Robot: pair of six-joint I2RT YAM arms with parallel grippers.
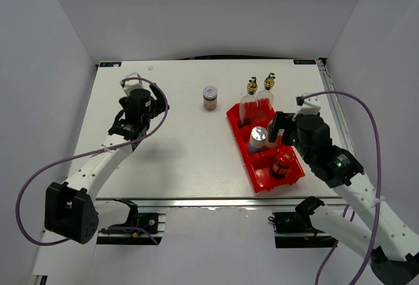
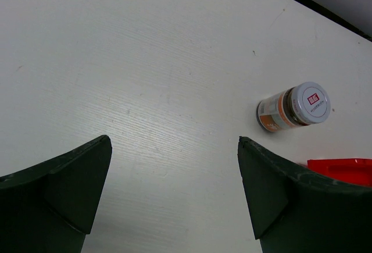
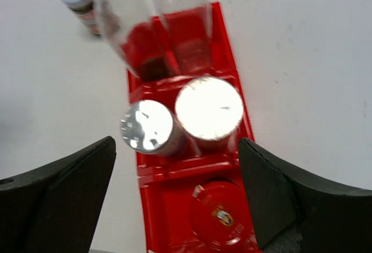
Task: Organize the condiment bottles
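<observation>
Two clear glass bottles with gold stoppers (image 1: pixel 251 86) (image 1: pixel 269 80) stand in the far compartment of the long red bin (image 1: pixel 262 179). Two silver-topped shakers (image 3: pixel 148 126) (image 3: pixel 209 107) stand in its middle compartment. The red-lidded dark jar (image 1: pixel 281 162) stands in the near one. The grey-lidded jar (image 1: pixel 209 95) stands on the table left of the bin and shows in the left wrist view (image 2: pixel 293 106). My right gripper (image 1: pixel 288 116) is open and empty over the bin, with the shakers and red lid (image 3: pixel 224 215) between its fingers. My left gripper (image 1: pixel 143 82) is open and empty, well left of the grey-lidded jar.
The white table (image 1: pixel 170 154) has grey walls on three sides. The bin's corner (image 2: pixel 343 168) shows by my left gripper's right finger. Purple cables loop beside both arms.
</observation>
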